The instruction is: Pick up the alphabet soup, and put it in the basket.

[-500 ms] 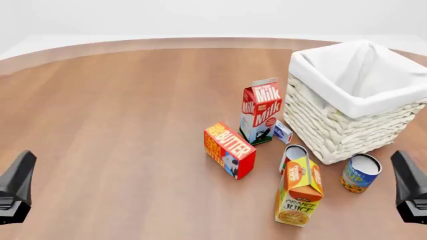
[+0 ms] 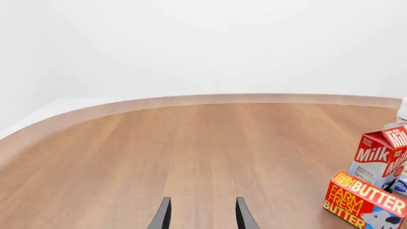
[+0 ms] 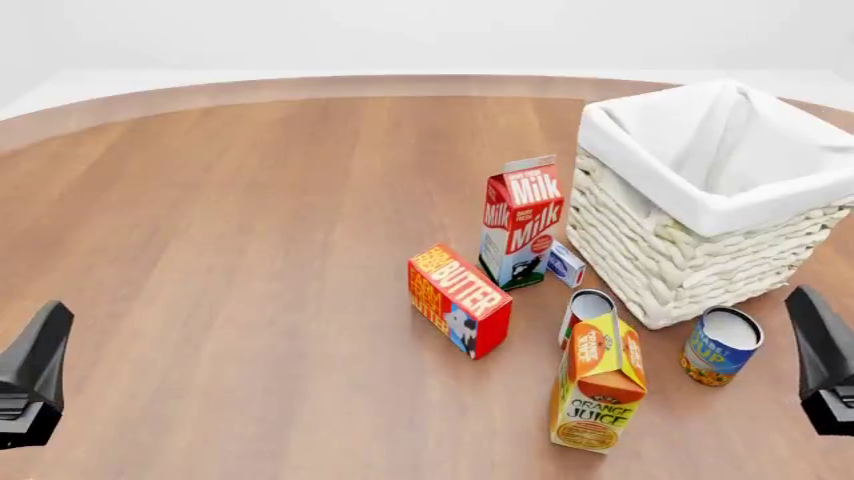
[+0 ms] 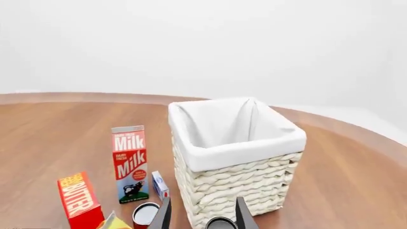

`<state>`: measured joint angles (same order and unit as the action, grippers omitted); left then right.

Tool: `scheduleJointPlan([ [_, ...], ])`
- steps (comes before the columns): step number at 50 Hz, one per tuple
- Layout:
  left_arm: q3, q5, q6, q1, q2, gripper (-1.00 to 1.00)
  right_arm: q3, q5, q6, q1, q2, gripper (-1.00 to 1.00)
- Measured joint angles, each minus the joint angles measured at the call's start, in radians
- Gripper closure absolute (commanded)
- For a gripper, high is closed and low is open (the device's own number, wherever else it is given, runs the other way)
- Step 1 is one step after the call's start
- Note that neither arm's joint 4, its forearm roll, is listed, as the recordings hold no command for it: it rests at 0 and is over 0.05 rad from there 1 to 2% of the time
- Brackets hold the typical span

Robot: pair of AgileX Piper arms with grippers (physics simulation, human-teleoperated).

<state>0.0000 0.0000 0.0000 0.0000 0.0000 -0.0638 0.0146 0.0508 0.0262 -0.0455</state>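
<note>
Looking down from the front camera, I see my left gripper (image 3: 34, 375) low at the near left edge and my right gripper (image 3: 825, 360) low at the near right edge, both well apart from everything on the table (image 3: 240, 260). In each wrist view the two fingertips stand apart with nothing between them, so both grippers are released and empty.

Nearest among the objects is the orange juice carton (image 3: 598, 383), upright at the near right. Just right of it stands the alphabet soup (image 3: 721, 345), upright on the table with its pale flat top showing, just beside the near corner of the basket (image 3: 694, 260) and outside it. In the right wrist view only the can's rim (image 4: 220, 223) peeks in between the fingertips.

Just behind the juice carton is a red-and-white can (image 3: 585, 312), close to the basket's wall. Left of that lies the butter box (image 3: 458, 300). Farther back the milk carton (image 3: 522, 220) stands upright, with a small white and blue box (image 3: 566, 264) between it and the basket. The basket sits at the far right, its white lining open.
</note>
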Motion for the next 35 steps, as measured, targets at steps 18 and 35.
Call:
scheduleJointPlan([
  [18,0.000,0.000,0.000,0.000,0.000,-1.00,-0.067,0.060,0.033,0.031,-0.025,-1.00],
  [35,0.000,0.000,0.000,0.000,0.000,-1.00,-0.127,0.171,0.075,0.034,-0.021,-1.00],
])
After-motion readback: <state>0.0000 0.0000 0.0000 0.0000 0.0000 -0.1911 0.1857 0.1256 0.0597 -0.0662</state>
